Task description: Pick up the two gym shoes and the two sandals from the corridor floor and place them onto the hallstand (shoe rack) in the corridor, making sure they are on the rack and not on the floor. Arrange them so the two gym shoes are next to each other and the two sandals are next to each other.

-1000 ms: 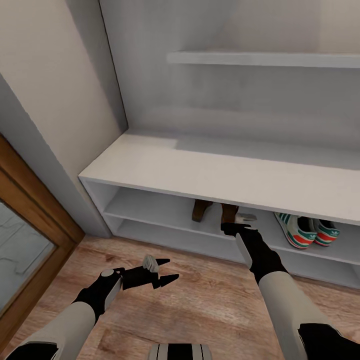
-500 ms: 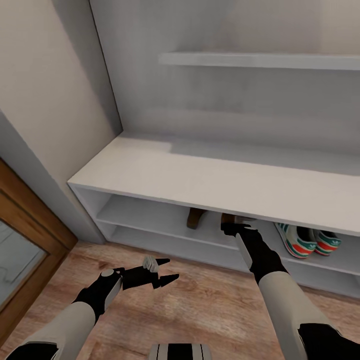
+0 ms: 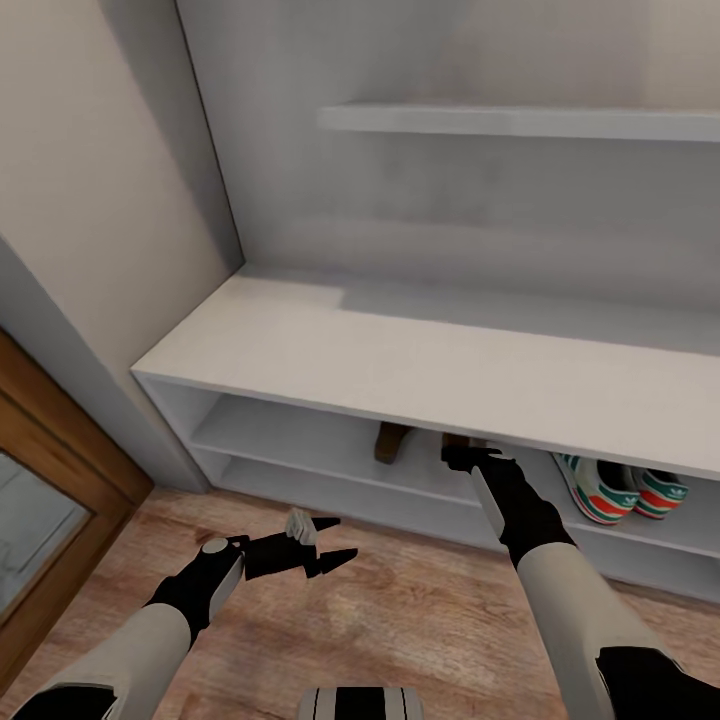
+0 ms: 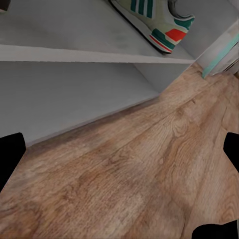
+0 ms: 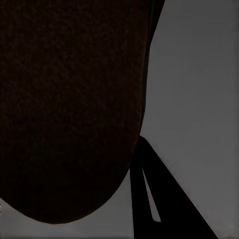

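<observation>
- At the bottom of my head view, my left gripper (image 3: 335, 540) hangs over the corridor floor (image 3: 400, 620) at lower left of centre, its 2 dark fingers spread apart with nothing between them.
- My left wrist view looks along the wood planks to the pale base of the hallstand (image 4: 74, 89); 1 of the gym shoes (image 4: 154, 20) sits on its upper tier at the top of that frame, green stripes and an orange heel patch showing.
- My right arm reaches from the lower right of the head view to the middle of the frame, where my right gripper (image 3: 462, 456) is tucked at the mouth of the upper tier under the bench top; I cannot tell whether its fingers are closed.
- My right wrist view is mostly a big dark rounded shape, probably a sandal sole pressed close to the lens, against grey shelf with a dark finger (image 5: 149, 199) beside it.
- Just beyond that gripper in the head view, the 2 sandals (image 3: 392, 441) stand on the upper tier, 1 plainly brown to its left, the other half hidden by the wrist.
- To the right on the same tier, the 2 gym shoes (image 3: 600, 490) lie side by side, touching.
- Farther up, the bench top (image 3: 400, 350), back panel and an upper ledge (image 3: 520, 122) rise grey-white; a wood-framed door (image 3: 50, 470) sits at the left edge.
</observation>
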Robot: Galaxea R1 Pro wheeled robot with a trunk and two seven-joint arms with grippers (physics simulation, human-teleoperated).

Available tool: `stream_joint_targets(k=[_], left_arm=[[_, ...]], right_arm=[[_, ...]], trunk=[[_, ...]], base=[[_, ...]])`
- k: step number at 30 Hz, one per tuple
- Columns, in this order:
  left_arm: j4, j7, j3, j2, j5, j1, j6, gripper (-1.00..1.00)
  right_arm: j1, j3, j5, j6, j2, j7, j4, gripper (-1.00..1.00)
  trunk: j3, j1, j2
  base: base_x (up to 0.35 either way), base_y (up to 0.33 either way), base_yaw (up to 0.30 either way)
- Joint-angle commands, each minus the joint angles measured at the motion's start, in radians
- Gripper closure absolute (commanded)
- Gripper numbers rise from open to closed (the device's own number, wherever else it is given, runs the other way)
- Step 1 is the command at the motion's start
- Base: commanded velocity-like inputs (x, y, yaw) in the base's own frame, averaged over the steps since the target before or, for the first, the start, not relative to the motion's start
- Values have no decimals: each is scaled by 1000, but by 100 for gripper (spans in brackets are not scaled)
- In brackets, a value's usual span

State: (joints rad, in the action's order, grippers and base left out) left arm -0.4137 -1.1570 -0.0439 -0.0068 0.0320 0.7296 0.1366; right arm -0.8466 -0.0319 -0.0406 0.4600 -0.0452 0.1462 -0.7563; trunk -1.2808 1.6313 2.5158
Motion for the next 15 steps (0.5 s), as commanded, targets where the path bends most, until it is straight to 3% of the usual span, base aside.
stream_joint_targets(k=[1,15], left_arm=[[1,1,-5,1,3,1,9,-100],[0,0,-4,1,3,1,9,-100]], right_arm=[[0,-2,-7,5,-1,6,-2,100],[0,-2,-7,5,-1,6,-2,100]], trunk=[[-1,0,0],[-1,0,0]], base=[[-113,109,0],[-34,40,0]])
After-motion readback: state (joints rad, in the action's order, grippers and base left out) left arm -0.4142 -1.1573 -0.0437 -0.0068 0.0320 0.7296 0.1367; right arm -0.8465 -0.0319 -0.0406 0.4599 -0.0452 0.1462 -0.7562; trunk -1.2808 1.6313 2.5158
